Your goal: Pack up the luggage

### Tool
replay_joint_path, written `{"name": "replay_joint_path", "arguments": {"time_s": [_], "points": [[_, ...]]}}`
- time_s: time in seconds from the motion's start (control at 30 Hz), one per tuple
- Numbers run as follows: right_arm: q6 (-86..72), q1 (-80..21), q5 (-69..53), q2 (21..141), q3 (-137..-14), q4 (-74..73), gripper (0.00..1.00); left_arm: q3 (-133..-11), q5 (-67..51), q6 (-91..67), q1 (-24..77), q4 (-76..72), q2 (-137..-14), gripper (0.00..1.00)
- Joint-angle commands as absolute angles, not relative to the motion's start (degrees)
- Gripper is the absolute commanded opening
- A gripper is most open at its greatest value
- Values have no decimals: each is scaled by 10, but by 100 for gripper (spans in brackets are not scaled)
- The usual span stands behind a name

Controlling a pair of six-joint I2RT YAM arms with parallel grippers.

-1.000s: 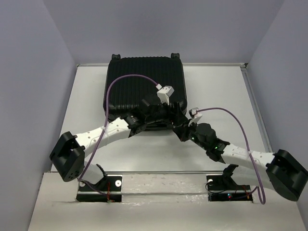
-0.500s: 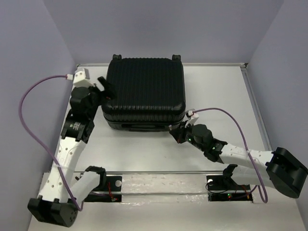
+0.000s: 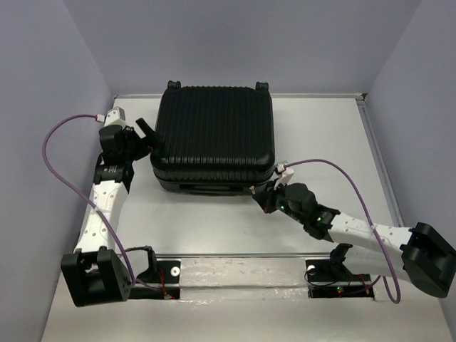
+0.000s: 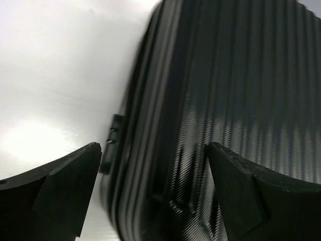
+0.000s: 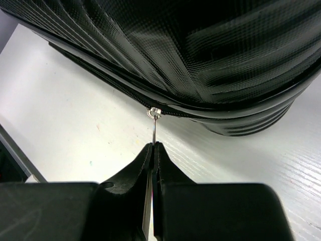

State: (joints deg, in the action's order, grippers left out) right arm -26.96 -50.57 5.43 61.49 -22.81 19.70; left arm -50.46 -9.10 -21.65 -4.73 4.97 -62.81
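The luggage (image 3: pixel 214 135) is a large black ribbed hard-shell suitcase lying closed on the white table, at the back centre. My left gripper (image 3: pixel 147 132) is open at the suitcase's left edge; in the left wrist view its fingers (image 4: pixel 65 186) straddle the blurred side of the luggage (image 4: pixel 210 100). My right gripper (image 3: pixel 262 196) is shut on the thin metal zipper pull (image 5: pixel 153 131) at the suitcase's near right corner. The zipper line (image 5: pixel 110 83) runs along the shell seam in the right wrist view.
The white table (image 3: pixel 320 142) is walled by pale purple panels at the left, right and back. A metal rail (image 3: pixel 235 255) crosses the near edge by the arm bases. Purple cables loop off both wrists.
My left arm swung from the suitcase's near edge out to its left side, and now sits further back. The right gripper stayed at the near right corner.
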Motion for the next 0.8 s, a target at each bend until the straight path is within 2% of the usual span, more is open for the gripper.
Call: {"name": "replay_joint_path", "arguments": {"time_s": [0.0,0.1,0.37,0.5,0.77], "points": [[-256,-517,9,627,-250,181,7,-509,-250,-236,-44,4,-672,99],[-253,-517,5,641,-257,187,7,-490,-288,-248,-40,-21,-685,99],[-247,-517,-56,707,-320,193,7,-444,-279,-290,36,-60,-672,97],[-221,-576,-73,806,-419,182,7,-418,-273,-332,124,-105,-648,97],[-197,-658,-110,969,-589,190,7,-408,-288,-362,143,-108,-600,96]]}}
